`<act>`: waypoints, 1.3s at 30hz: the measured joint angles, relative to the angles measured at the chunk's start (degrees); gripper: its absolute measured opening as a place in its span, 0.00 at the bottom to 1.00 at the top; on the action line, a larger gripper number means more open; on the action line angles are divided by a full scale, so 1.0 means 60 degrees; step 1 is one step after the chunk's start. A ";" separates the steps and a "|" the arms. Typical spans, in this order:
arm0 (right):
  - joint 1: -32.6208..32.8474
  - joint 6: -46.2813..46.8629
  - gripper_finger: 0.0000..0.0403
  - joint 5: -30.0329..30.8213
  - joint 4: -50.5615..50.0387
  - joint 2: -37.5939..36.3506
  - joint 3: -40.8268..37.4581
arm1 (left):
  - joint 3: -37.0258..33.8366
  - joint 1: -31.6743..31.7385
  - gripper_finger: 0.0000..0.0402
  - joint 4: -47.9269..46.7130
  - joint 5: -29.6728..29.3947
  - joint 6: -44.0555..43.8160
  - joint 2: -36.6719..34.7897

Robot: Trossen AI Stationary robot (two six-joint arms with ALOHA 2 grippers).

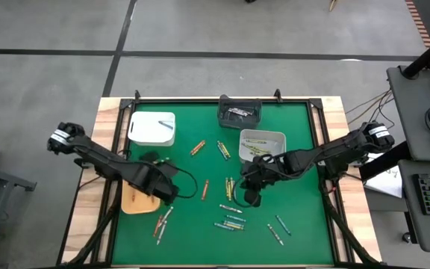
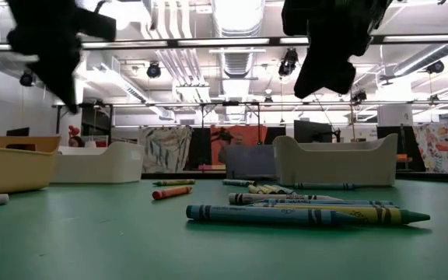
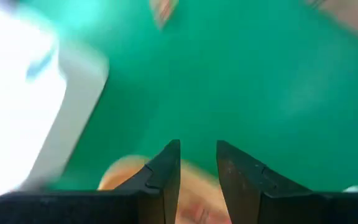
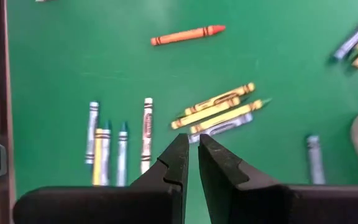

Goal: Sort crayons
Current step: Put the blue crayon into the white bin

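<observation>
Crayons (image 1: pixel 231 217) lie scattered flat across the green desk (image 1: pixel 297 157), thin paper-wrapped sticks pointing every which way. In the right wrist view a red-orange crayon (image 4: pixel 187 35) lies alone, well apart from a yellow cluster (image 4: pixel 219 107) whose sticks run nearly parallel, and beside that a row of four (image 4: pixel 118 144), side by side. From the low view, a blue-green crayon (image 2: pixel 286 215) lies side-on, its cone tip toward the picture's right.

The left tool (image 1: pixel 164 184) hangs over the tan tray (image 1: pixel 134 200) at the desk's left edge, fingers (image 3: pixel 166 171) parted by a narrow gap, nothing between them. The right tool (image 1: pixel 251 196) hovers mid-desk above the yellow cluster, its fingers (image 4: pixel 178 163) almost together, a bare slit showing, pinching nothing.

Smooth, rounded trays stand toward the far side: a white one (image 1: pixel 152 128), a grey-white one (image 1: pixel 263 143), a dark one (image 1: pixel 240 112).
</observation>
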 joint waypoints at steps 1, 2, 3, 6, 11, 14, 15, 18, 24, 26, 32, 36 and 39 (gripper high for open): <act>-0.0007 0.0263 0.07 -0.0148 -0.0015 0.0000 0.0000 | 0.0000 -0.0005 0.22 0.0592 -0.0173 0.0688 -0.0147; -0.0007 0.0537 0.07 -0.0305 -0.0031 0.0000 0.0000 | 0.0000 -0.0007 0.22 0.1180 -0.0223 0.1444 -0.0275; -0.0004 0.0860 0.07 -0.0490 -0.0036 0.0000 -0.0001 | -0.0004 -0.0011 0.22 0.1775 -0.0226 0.2200 -0.0403; 0.0044 0.1814 0.07 -0.1314 -0.0066 0.0000 -0.0004 | -0.0055 -0.0011 0.22 0.3429 -0.0226 0.4319 -0.0728; 0.0421 0.3379 0.07 -0.2468 -0.1067 0.0000 0.0000 | -0.0201 0.0016 0.22 0.4928 -0.0228 0.6907 -0.1114; 0.0653 0.4267 0.07 -0.2884 -0.2471 0.0000 -0.0003 | -0.0492 0.0149 0.22 0.5768 -0.0226 0.7815 -0.1412; 0.0729 0.4534 0.07 -0.2940 -0.3046 0.0000 0.0000 | -0.0661 0.0214 0.22 0.6096 -0.0226 0.8035 -0.1537; 0.0934 0.5011 0.07 -0.2989 -0.4996 0.0000 0.0000 | -0.1219 0.0440 0.22 0.6930 -0.0049 0.8469 -0.1901; 0.0987 0.4910 0.07 -0.2930 -0.6765 -0.0064 -0.0320 | -0.2429 0.0850 0.22 0.9305 0.0714 0.8737 -0.2717; 0.0873 0.4621 0.07 -0.2593 -0.6311 -0.0102 -0.0570 | -0.2782 0.0874 0.22 1.0323 0.0766 0.8846 -0.2942; 0.0680 0.3667 0.07 -0.0326 -0.3699 -0.0119 -0.1451 | -0.3531 0.0889 0.22 1.2273 0.0691 0.9016 -0.3301; 0.0587 0.3111 0.07 0.0715 -0.2019 -0.0092 -0.1811 | -0.3616 0.0889 0.22 1.2734 0.0628 0.9013 -0.3278; 0.0567 0.2507 0.07 0.1612 -0.1194 -0.0076 -0.1942 | -0.3569 0.0900 0.22 1.2845 0.0618 0.9013 -0.3174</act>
